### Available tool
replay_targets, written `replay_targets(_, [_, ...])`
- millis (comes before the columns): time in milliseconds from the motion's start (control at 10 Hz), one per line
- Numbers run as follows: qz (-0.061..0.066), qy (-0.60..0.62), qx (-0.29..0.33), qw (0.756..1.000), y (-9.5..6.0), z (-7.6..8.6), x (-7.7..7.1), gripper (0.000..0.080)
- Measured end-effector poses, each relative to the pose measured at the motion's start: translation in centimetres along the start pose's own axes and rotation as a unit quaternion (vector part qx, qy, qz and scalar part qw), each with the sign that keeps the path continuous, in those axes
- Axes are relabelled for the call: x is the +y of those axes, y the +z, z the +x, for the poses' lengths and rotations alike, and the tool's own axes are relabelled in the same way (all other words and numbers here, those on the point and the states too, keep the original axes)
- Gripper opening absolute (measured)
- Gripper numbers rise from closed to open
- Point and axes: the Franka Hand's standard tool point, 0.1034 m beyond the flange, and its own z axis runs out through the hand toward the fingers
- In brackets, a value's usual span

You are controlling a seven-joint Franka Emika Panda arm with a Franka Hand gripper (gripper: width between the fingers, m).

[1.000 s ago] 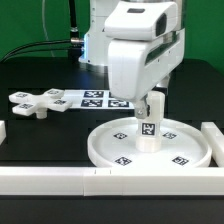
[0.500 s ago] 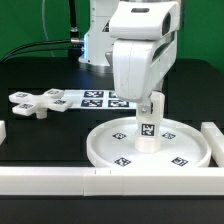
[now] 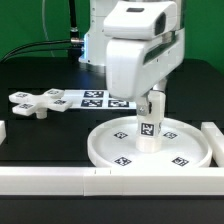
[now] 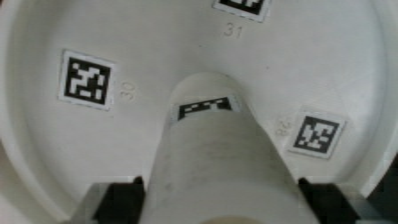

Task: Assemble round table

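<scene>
The large rimmed disc point(image 3: 150, 145) lies flat on the black table near the front, tags up. The short cylinder point(image 3: 148, 130) stands upright at the disc's middle. My gripper point(image 3: 149, 103) is shut on the cylinder from above, one finger on each side. In the wrist view the cylinder point(image 4: 217, 150) runs down between my two black pads point(image 4: 121, 203) onto the disc point(image 4: 107, 130). The cross-shaped piece point(image 3: 38, 101) lies on the table at the exterior view's left, apart from the disc. The disc's hub is hidden under the cylinder.
The marker board point(image 3: 100, 98) lies flat behind the disc. Long white bars point(image 3: 60, 178) run along the front edge and at the exterior view's right point(image 3: 214, 140). The arm's body hangs over the disc.
The wrist has stayed in place. The cylinder stays upright on the disc's middle in my grip.
</scene>
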Motion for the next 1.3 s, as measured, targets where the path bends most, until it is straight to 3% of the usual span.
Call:
replay_targets(500, [0.003,0.183,0.000,0.983,-0.05,-0.13,0.11,0.0407])
replay_targets(700, [0.003,0.261,0.000,0.965,-0.03,-0.16,0.10,0.0407])
replay_targets(1100, [0.008,0.454,-0.002,0.891,0.04,-0.27,0.05,0.0409])
replay_targets(1300, [0.009,0.459,-0.002,0.889,0.09,-0.28,-0.03,0.0418])
